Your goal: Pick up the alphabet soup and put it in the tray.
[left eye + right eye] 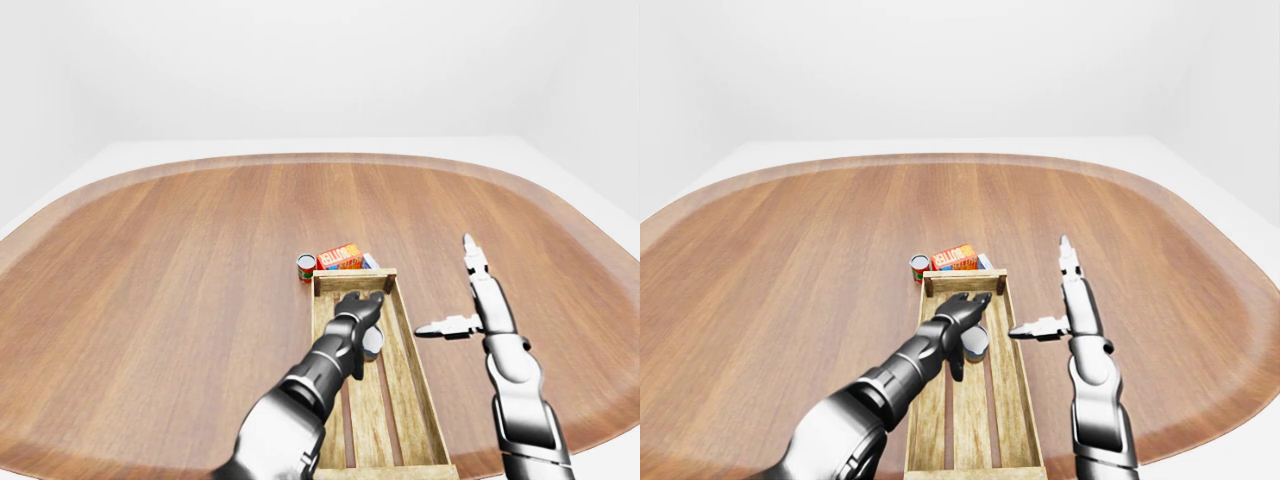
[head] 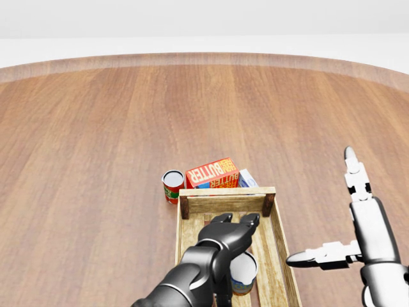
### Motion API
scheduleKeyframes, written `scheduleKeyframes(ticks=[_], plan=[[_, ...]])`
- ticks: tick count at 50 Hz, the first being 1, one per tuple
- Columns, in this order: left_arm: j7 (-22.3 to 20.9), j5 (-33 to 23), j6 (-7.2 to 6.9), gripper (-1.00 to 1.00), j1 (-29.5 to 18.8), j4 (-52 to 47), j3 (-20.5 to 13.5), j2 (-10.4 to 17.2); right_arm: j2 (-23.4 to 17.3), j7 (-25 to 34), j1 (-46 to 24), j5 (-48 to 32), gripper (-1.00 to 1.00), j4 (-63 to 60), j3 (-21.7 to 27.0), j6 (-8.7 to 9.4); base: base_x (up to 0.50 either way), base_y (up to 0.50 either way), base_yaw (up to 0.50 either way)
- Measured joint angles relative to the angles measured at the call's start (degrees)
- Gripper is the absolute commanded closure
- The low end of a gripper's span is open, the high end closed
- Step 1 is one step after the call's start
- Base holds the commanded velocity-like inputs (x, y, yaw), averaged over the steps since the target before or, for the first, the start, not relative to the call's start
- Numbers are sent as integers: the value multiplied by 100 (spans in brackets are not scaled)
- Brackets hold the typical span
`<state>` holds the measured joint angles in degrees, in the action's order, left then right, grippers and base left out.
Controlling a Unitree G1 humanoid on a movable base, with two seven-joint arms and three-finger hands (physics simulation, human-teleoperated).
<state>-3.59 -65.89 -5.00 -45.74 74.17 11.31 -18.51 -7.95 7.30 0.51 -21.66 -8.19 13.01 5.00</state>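
L hand (image 2: 227, 240) fingers loosely around soup can (image 2: 243, 274) in tray (image 2: 279, 252) (grip unclear); R hand (image 2: 358, 230) fingers splayed.

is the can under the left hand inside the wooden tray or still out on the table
Inside: the grey-topped can sits between the slatted wooden tray's walls, under the dark left hand.

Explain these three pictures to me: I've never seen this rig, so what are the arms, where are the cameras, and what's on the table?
These are simulator renders from three cameras on a humanoid robot's head, looking out over its own arms. The left robot hand reaches into the wooden tray, over a can standing inside it; whether its fingers grip the can cannot be told. The right robot hand hovers open beside the tray. Past the tray's upper end on the round table stand a second can and a butter box.
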Motion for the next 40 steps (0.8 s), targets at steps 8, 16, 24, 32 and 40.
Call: scheduleKeyframes(ticks=[8,16,24,32,40], plan=[[-80,111,0,-100,-24,-217,0,65,2,-5,-22,-15,-100,9,-25,0,0,0,0],[-122,297,0,-100,-29,-448,-23,108,2,-12,-45,-29,-100,27,-51,0,0,0,0],[-232,497,0,-100,25,-856,-21,179,4,-16,-66,-48,-100,34,-81,0,0,0,0],[-569,519,0,-100,361,-1759,65,281,7,-13,-83,-68,-100,23,-104,0,0,0,0],[-1002,480,0,-100,830,-2951,107,435,11,-24,-98,-81,-100,48,-130,0,0,0,0]])
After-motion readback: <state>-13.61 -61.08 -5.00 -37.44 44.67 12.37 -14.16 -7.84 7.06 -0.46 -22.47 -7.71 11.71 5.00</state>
